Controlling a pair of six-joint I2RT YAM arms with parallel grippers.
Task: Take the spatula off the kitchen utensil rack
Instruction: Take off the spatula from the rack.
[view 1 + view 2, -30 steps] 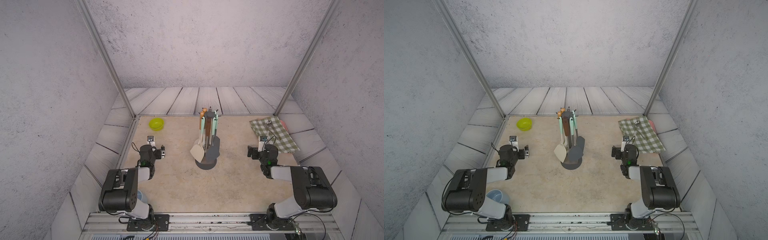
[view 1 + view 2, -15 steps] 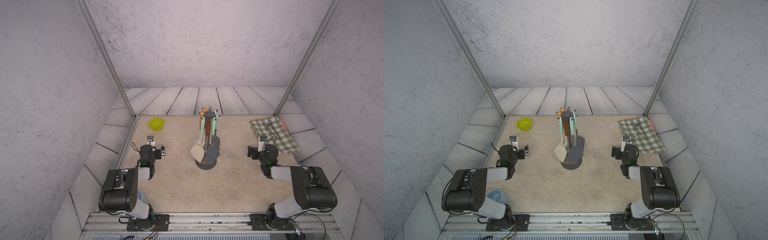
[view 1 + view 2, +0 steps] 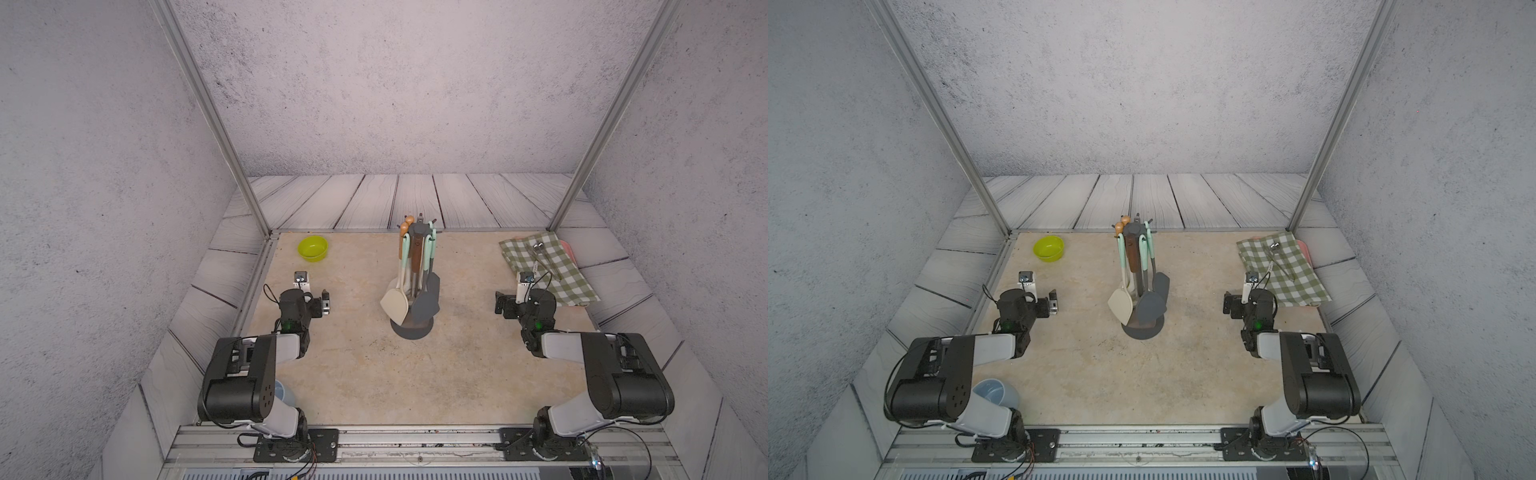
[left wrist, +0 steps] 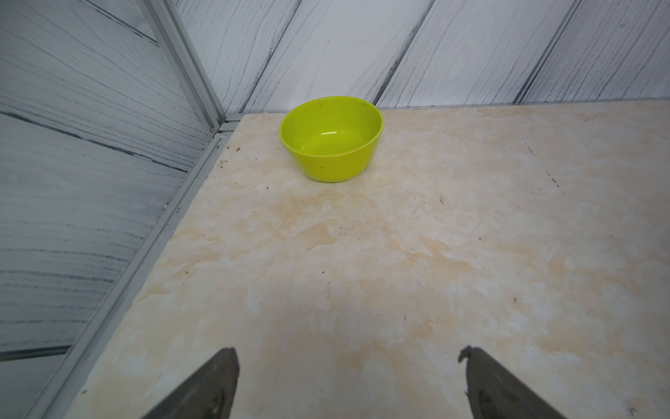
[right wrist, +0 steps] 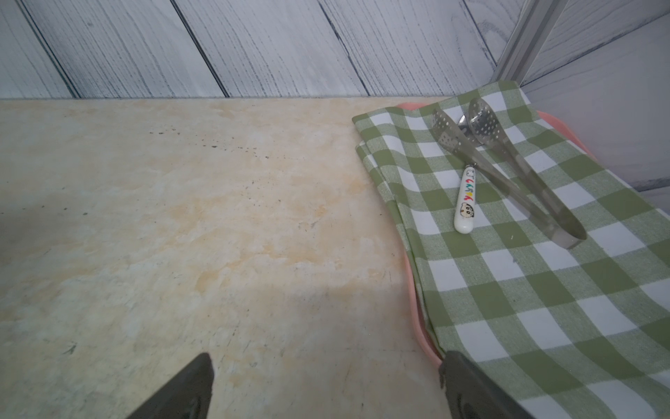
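A dark grey kitchen utensil rack (image 3: 419, 230), with a round flat base and hooked top disc, stands upright in the middle of the beige tabletop (image 3: 353, 365) between the arms. A cream-bladed, mint-handled spatula (image 3: 395, 306) hangs from it beside dark grey utensils (image 3: 426, 305). The rack's pole is mostly hidden behind the handles, and which hook carries the spatula cannot be made out. The left gripper (image 4: 348, 362) and right gripper (image 5: 326, 366) are spread wide and empty, well apart from the rack.
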